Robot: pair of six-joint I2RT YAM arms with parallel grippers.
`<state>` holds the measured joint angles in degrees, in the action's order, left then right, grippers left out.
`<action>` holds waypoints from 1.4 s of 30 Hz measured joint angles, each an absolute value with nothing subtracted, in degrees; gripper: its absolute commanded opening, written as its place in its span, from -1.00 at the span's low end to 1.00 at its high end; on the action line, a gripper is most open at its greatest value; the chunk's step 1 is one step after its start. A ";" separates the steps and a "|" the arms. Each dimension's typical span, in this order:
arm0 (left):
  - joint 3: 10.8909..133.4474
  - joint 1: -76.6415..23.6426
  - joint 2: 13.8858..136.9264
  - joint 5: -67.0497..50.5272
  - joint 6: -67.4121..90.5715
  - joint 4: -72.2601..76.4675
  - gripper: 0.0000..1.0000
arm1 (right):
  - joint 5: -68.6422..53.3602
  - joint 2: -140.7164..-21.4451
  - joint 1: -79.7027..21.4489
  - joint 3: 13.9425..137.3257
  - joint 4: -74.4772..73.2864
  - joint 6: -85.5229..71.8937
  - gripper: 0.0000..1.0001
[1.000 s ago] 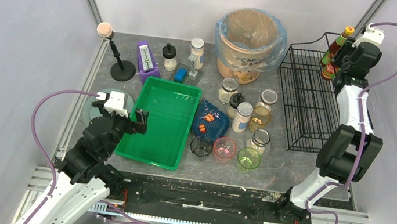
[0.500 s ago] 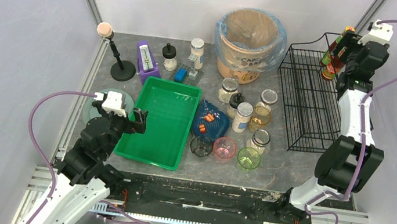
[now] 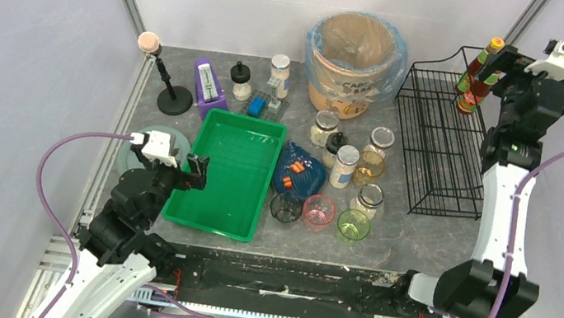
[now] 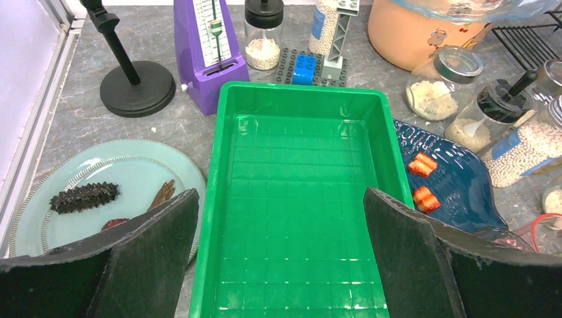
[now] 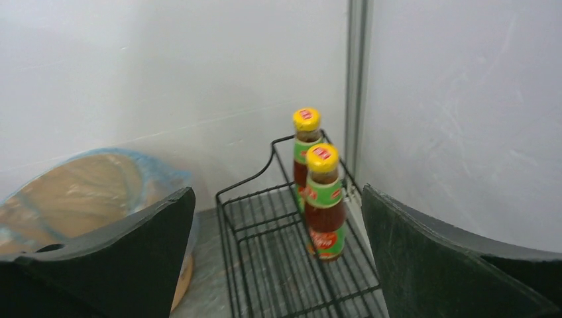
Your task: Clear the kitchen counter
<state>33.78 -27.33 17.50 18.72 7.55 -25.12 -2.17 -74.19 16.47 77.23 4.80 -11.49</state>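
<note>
The kitchen counter (image 3: 409, 235) is a dark grey mottled top (image 4: 59, 99) crowded with kitchenware. My right gripper (image 3: 504, 67) hovers open at the far right, just right of two red sauce bottles (image 3: 475, 76) standing upright in the back corner of the black wire rack (image 3: 434, 147). In the right wrist view the nearer bottle (image 5: 325, 205) and the one behind it (image 5: 305, 142) stand free between and beyond my open right gripper (image 5: 276, 199). My left gripper (image 3: 185, 170) is open over the near-left part of the empty green tray (image 3: 231, 173), holding nothing (image 4: 280, 192).
Mid-counter stand several glass jars (image 3: 344, 164), three coloured cups (image 3: 319, 212) and a blue plate (image 3: 299, 171) with orange pieces. A lined bin (image 3: 354, 53) is at the back. At left are a pale plate (image 4: 126, 192), a purple metronome (image 3: 209, 86) and a black stand (image 3: 169, 81).
My right gripper opened off the sauce bottle, left it standing in the rack, and drew back to the right as the arm stretched up. The left arm barely moved.
</note>
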 measured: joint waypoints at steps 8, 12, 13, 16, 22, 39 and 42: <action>33.78 -27.33 17.19 17.91 7.57 -25.10 0.99 | -5.41 -61.52 9.72 67.77 -5.10 -13.32 0.96; 33.78 -27.33 17.19 17.91 7.57 -25.10 0.99 | -5.78 -58.43 4.99 65.30 -11.53 -12.86 0.96; 33.78 -27.33 17.21 17.91 7.60 -25.10 0.99 | -5.78 -58.04 3.64 64.77 -13.10 -12.75 0.96; 33.78 -27.33 17.39 17.89 7.60 -25.10 0.99 | -6.20 -57.36 -0.34 62.87 -16.91 -12.40 0.96; 33.78 -27.33 18.79 17.89 7.62 -25.10 0.99 | -6.83 -57.23 -7.81 58.67 -21.63 -12.43 0.96; 33.78 -27.33 20.99 17.43 7.66 -25.10 0.99 | 2.09 -67.51 -27.35 52.01 -19.35 -12.82 0.86; 33.78 -27.33 21.02 17.43 7.64 -25.10 0.99 | 4.25 -69.95 -28.84 51.64 -18.06 -12.62 0.77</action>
